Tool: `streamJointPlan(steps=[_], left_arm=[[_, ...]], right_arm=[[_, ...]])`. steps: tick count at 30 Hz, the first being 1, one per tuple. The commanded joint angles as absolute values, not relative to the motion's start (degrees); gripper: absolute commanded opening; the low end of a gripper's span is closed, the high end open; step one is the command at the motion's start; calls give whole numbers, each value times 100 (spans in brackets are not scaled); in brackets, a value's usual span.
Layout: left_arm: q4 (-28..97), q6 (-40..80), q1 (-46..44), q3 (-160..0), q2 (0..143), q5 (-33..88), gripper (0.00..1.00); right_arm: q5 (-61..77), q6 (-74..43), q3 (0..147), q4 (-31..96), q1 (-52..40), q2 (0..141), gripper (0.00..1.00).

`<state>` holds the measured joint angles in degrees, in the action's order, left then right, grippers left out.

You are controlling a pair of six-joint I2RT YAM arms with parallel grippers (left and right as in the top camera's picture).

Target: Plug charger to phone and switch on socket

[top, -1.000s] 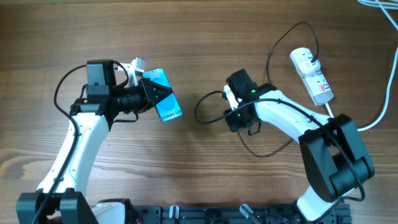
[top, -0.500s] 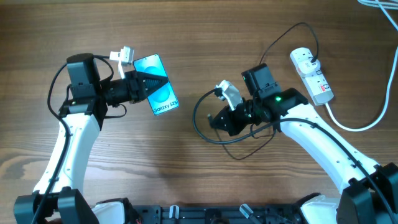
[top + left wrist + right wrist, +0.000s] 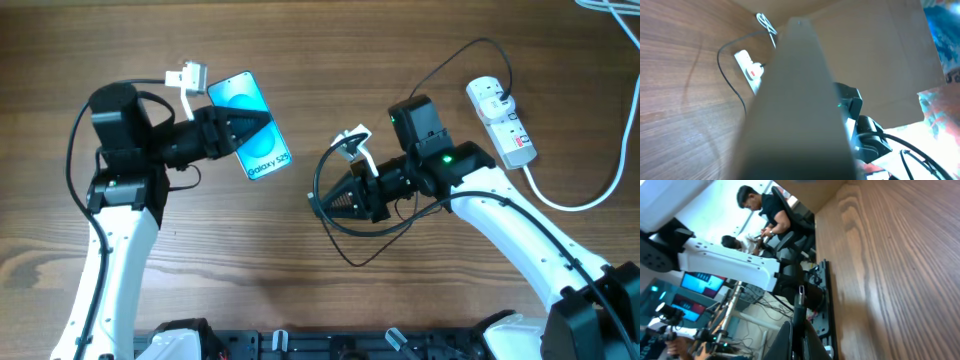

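1. The right arm (image 3: 500,205) has risen from reaching down to the table top. It now stretches leftward over the table (image 3: 300,40), so its claw faces the other arm instead of the wood.
2. The left arm (image 3: 115,210) has moved almost straight up, carrying its load higher above the table.
3. The phone (image 3: 236,100) has gone with it. It is off the table and tilted, with its lower end turned toward the right side. The left gripper (image 3: 255,128) is clamped shut across the phone's middle.
4. The charger (image 3: 486,40) has a slack loop trailing under the right gripper (image 3: 325,202), which is closed on the cable's free end. In the right wrist view a thin tip (image 3: 801,300) sticks out between the fingers, probably the connector.
5. The socket (image 3: 505,125) has not moved. It lies at the far right with the plug seated in one outlet. Whether its red switches are on is too small to tell.
6. Connector and phone now face each other but remain apart. I judge this to be the aligning stage: mating is not yet done, and the switch comes after.
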<state>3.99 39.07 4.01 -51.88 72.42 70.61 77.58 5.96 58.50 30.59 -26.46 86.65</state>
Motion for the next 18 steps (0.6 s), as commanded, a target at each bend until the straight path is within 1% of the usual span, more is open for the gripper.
streamJointPlan(steps=[1,4,8,11,16,18], left_arm=[[357,3968,38,-5234,7161,7146,4],[357,3946,-54,-5234,7161,7085,4],[360,3920,-54,-5234,7161,7089,4],[360,3898,-54,-5234,7161,7087,4],[386,3767,-54,-5234,7161,7085,4],[384,3540,-47,-5234,7161,7041,4]], right_arm=[[8114,242,5859,2919,-2834,8591,4],[8165,134,5859,2919,-2950,8591,4],[8761,130,5859,2757,-2974,8591,4],[8755,64,5859,2742,-2974,8591,4],[8757,-958,5859,2217,-2974,8591,4],[8755,-1031,5859,2202,-2976,8591,4]])
